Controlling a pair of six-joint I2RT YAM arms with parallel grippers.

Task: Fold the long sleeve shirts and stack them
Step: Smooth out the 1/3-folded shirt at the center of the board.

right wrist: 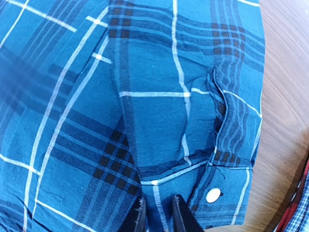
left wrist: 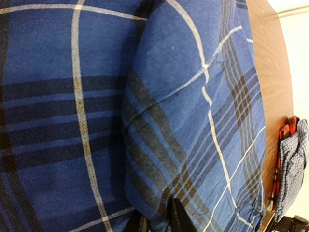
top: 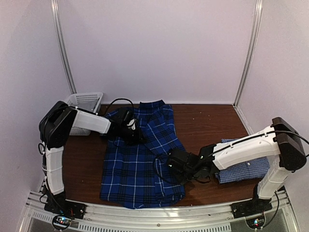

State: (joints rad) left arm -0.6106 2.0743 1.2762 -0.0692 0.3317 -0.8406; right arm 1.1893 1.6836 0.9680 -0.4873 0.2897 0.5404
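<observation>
Top: plaid shirt (top: 140,169) spread mid-table (top: 207,121), check shirt (top: 246,170) near right edge, wood showing between | Left wrist: my left gripper (left wrist: 157,220) clamps a plaid fold | Right wrist: my right gripper (right wrist: 157,210) clamps plaid hem beside cuff button (right wrist: 212,195)

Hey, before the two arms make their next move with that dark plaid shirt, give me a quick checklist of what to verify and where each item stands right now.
1. Left gripper pinching a fold of the dark blue plaid cloth shirt: ok.
2. Right gripper pinching that shirt's edge beside the small white button: ok.
3. Pale blue-white check cloth shirt lying apart from the plaid one: ok.
4. Plaid shirt lying smooth: not ok, creased near both grippers.
5. Both grips firm enough to lift: cannot tell.
</observation>
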